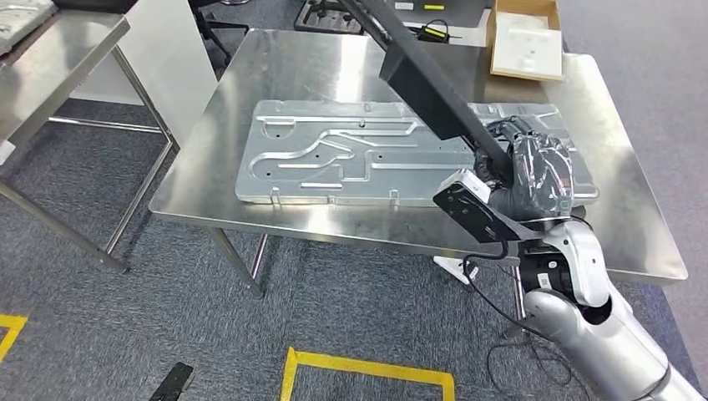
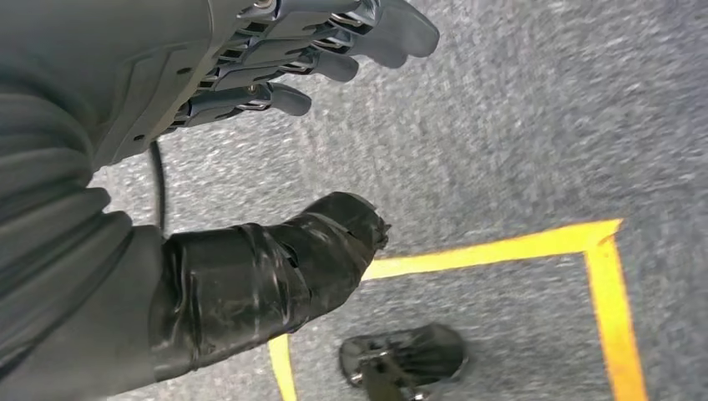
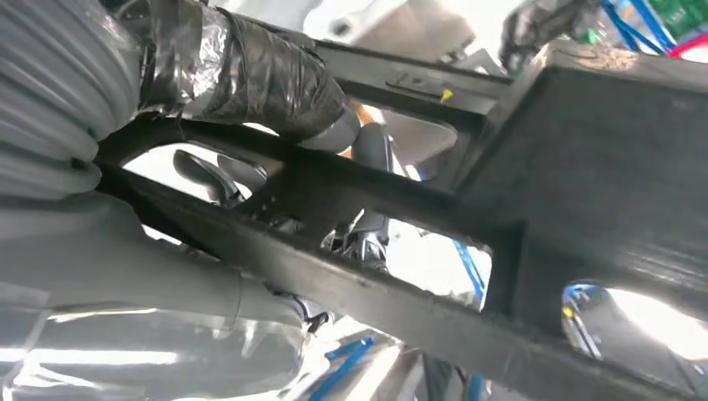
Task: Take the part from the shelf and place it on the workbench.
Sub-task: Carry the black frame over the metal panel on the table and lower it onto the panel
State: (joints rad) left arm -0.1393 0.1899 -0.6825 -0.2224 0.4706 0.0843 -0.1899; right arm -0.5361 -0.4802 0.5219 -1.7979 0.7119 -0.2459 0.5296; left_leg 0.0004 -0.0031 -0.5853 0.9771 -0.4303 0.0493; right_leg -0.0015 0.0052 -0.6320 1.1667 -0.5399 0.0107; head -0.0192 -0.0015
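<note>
Part [image 1: 426, 88], a long black frame, is up in the air over the tabletop [image 1: 275, 67], slanting from the far middle down to the right hand [image 1: 534, 171]. It is not set down yet.

On the left, a second steel table [image 1: 50, 58] stands apart. The left hand [image 2: 250, 92] hangs low over the grey carpet with yellow tape [image 2: 501, 246]; its fingers are spread and it holds nothing.

In the middle, a big silver plate [image 1: 334, 154] lies flat on the tabletop, right under the part. At the far right of the tabletop sits a cardboard box [image 1: 526, 38].

On the right, the right hand grips the part's near end. In the right wrist view the thumb [image 3: 250, 75] wraps over one bar and dark fingers [image 3: 371, 150] curl behind it.

What could go wrong: the part is long and held by one end, so I think it could tip or twist in the hand. Lowered here, it may bang or scrape the plate. Swung right, its far end could knock the box.
</note>
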